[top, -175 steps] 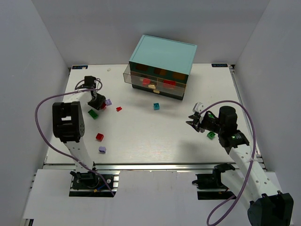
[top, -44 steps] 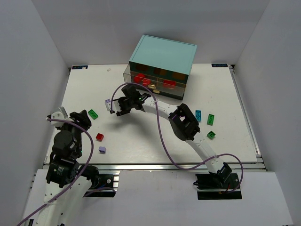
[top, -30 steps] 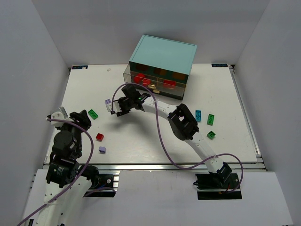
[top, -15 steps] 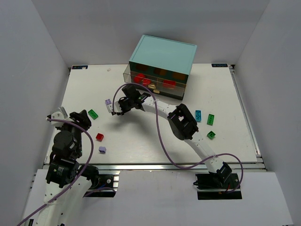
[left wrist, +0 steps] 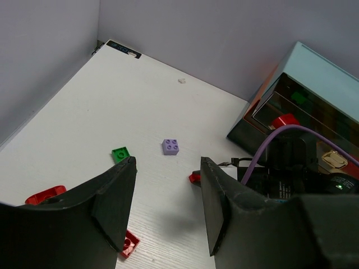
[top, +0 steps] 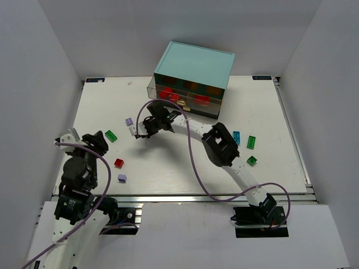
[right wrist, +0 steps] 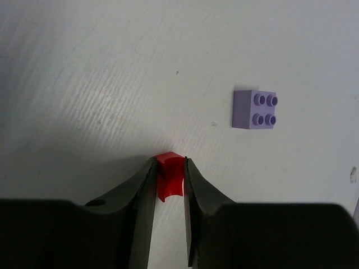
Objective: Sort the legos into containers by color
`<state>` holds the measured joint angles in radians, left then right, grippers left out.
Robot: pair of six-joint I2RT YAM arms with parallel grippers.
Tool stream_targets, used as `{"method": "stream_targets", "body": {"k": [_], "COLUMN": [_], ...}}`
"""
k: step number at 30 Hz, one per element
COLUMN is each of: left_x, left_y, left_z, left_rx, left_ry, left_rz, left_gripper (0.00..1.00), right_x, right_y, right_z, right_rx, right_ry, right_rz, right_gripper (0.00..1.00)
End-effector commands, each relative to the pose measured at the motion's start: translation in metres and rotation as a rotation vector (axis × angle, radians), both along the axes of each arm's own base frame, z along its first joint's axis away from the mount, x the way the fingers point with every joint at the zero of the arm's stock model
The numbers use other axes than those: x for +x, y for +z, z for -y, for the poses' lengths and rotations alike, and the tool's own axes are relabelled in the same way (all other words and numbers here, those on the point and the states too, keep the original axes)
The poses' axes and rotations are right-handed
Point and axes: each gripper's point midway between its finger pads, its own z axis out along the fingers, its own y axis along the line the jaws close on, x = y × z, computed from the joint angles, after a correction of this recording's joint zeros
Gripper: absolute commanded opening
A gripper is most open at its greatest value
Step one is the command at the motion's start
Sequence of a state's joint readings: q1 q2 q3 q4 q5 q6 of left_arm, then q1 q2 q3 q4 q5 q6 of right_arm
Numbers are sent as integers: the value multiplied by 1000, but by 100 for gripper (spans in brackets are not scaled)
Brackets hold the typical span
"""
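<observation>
Half of the red brick [right wrist: 169,185] at most shows, the rest buried between the fingers of the right gripper [right wrist: 169,163], which is clamped on it low over the table [right wrist: 84,67]; its long side seems to run back along the fingers, though that is hard to tell. From above, the gripper hides it. Near it a lavender brick [right wrist: 255,109] lies flat, studs up. The left gripper [left wrist: 167,165] hangs over the table's near left, jaws spread, holding nothing

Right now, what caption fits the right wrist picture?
Right tool pinching a red lego, a lavender lego lying apart on the white table.
</observation>
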<state>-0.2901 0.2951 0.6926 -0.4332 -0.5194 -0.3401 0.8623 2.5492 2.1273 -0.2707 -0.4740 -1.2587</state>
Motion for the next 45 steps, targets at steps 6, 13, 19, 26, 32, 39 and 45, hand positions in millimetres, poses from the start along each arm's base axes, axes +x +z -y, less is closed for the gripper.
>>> {"method": "stream_targets", "body": {"k": [6,13,19,26,32,39,45], "left_x": [0,0,1,4,6,8,12], "left_y": [-1,-2,-5,-8,-11,-14,-18], "left_z": [-5,-6,-7,-5,-3,-2,1], "left_rx": [7,5,7,12,15,17,24], "left_ry": [27,33,39,33,27,24,13], "left_rz": [7,3,-8,-23,-37,-47,-71], "left_gripper": [60,59,60,60,60,60,60], "right_x": [-32,-56,-73,-71,-36,12,41], "right_y": [23,75,129,206,263,308,305], "right_z": [30,40,57,80,118,181,216], "right_rx": [-65,-1,41,141,245,352,357], "right_ry": [-49,-76,-86,-143,-271,-430,-540], "right_rz": [-142,-265,-301,-307,-246,-188,-185], "right_gripper": [8,5,3,3,5,6,8]}}
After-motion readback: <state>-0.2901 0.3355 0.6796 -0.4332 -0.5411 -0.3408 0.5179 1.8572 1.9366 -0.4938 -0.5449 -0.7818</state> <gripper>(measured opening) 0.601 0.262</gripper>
